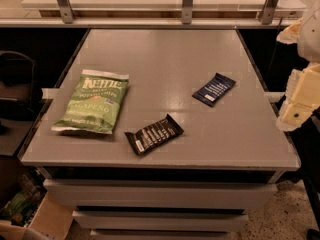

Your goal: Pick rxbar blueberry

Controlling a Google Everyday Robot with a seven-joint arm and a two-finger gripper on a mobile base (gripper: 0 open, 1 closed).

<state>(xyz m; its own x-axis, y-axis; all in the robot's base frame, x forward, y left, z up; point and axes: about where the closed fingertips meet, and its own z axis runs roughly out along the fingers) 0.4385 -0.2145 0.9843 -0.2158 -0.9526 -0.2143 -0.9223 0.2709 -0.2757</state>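
The rxbar blueberry [214, 89] is a small flat navy-blue wrapper with white text lines and a white label patch. It lies flat on the grey table [165, 54], right of centre, turned at a slant. My gripper [298, 101] is at the far right edge of the view, beyond the table's right edge and well to the right of the bar. It is apart from the bar and touches nothing on the table.
A black bar wrapper with white text [153, 134] lies near the front edge. A large green Kettle chips bag [94, 102] lies at the left. A glass-and-metal rail [187, 4] runs along the back. A cardboard box [35, 219] sits on the floor at lower left.
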